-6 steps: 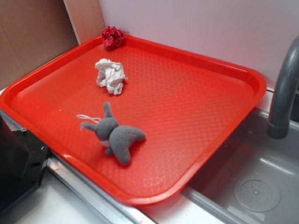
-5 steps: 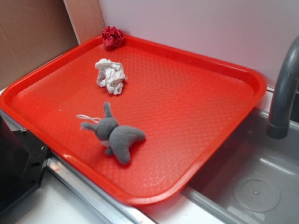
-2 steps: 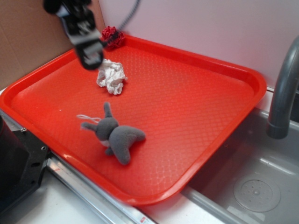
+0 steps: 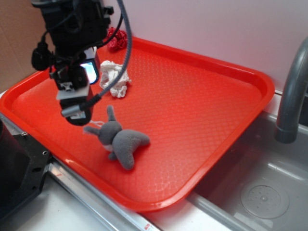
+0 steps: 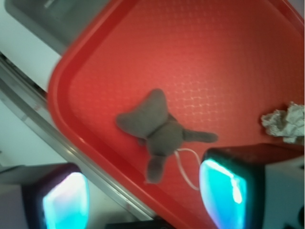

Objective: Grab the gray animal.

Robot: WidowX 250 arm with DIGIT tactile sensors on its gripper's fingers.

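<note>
The gray animal [image 4: 119,139] lies flat on the red tray [image 4: 202,106] near its front edge, ears toward the left and a thin white loop beside its head. My gripper [image 4: 76,102] hangs above the tray just left of and behind the toy, not touching it. In the wrist view the gray animal [image 5: 155,131] lies ahead of the gripper [image 5: 143,200], whose two glowing cyan fingers [image 5: 221,191] stand wide apart with nothing between them. The toy's lower ear and the loop reach toward the gap.
A white tissue wad [image 4: 115,77] lies behind the gripper and a dark red wad [image 4: 118,39] sits at the tray's back corner. A sink basin [image 4: 260,187] with a gray faucet [image 4: 291,96] lies to the right. A black block [image 4: 19,178] stands front left.
The arm came into view from the upper left and has moved down and forward, from over the tissue wad to just beside the gray animal. The toy has not moved.
</note>
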